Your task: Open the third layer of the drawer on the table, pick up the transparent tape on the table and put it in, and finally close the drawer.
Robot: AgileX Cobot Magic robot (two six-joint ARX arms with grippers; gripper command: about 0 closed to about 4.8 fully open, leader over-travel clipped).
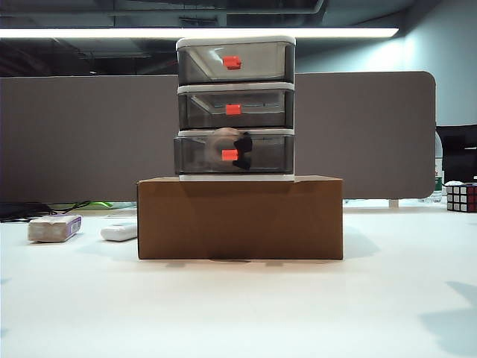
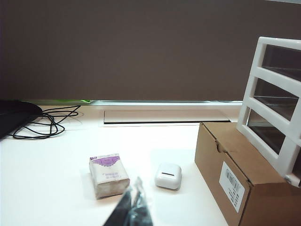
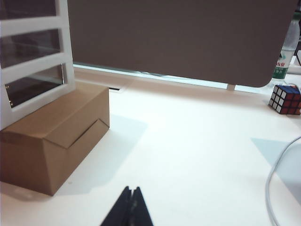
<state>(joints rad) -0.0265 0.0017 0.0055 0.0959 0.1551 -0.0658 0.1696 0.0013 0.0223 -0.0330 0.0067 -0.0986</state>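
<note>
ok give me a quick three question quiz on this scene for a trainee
1. True or false: the transparent tape lies on the open table.
2. What does the drawer stand on? A) the bare table B) a brown cardboard box C) a cube puzzle
3. Fill in: the left gripper and right gripper both have their fingers ____.

Key
1. False: it shows through the front of the third layer, by the orange-red handle.
2. B
3. shut, with nothing between them; each is seen only in its own wrist view, well above the table.
</note>
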